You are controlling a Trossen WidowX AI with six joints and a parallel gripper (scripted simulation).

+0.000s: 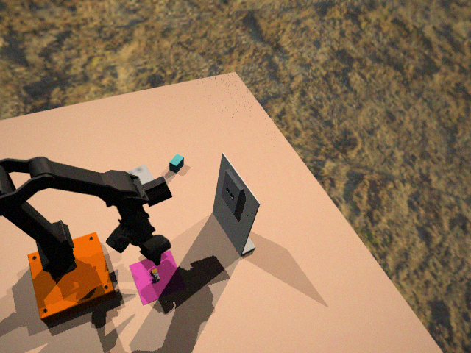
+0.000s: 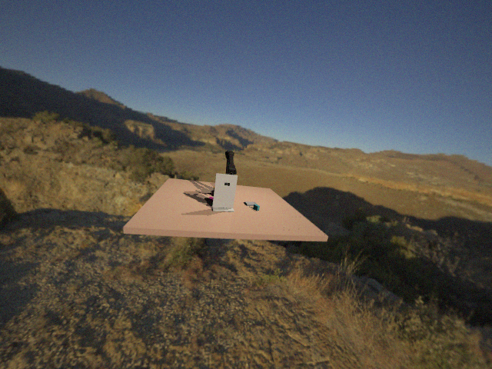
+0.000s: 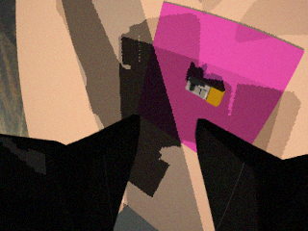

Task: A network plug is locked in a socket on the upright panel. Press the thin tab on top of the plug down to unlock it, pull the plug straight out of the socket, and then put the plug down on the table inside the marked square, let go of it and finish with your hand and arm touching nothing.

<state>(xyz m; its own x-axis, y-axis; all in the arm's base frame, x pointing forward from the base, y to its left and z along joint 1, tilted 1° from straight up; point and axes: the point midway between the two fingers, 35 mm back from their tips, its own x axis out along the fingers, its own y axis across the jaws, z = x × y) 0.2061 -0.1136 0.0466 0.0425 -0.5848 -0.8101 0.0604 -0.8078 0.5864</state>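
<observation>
On the magenta square (image 1: 138, 282) (image 3: 269, 72): a small network plug (image 1: 154, 274) (image 3: 204, 90), gray with a yellow-orange end, lying within the edges.
Jaws (image 1: 157, 262): parted, with nothing between them; the plug is apart from both tips in the wrist view.
Upright panel (image 1: 247, 223) (image 2: 224, 196): standing on the desk (image 1: 197, 125) (image 2: 174, 222), its dark socket block (image 1: 232, 193) without the plug.
Teal block (image 1: 176, 163) (image 2: 256, 207): on the desk, near a pale flat plate (image 1: 141, 173) (image 2: 250, 204) partly hidden by the black arm (image 1: 79, 176) (image 2: 230, 162) from above.
Orange base (image 1: 91, 238): under the arm, beside the square.
</observation>
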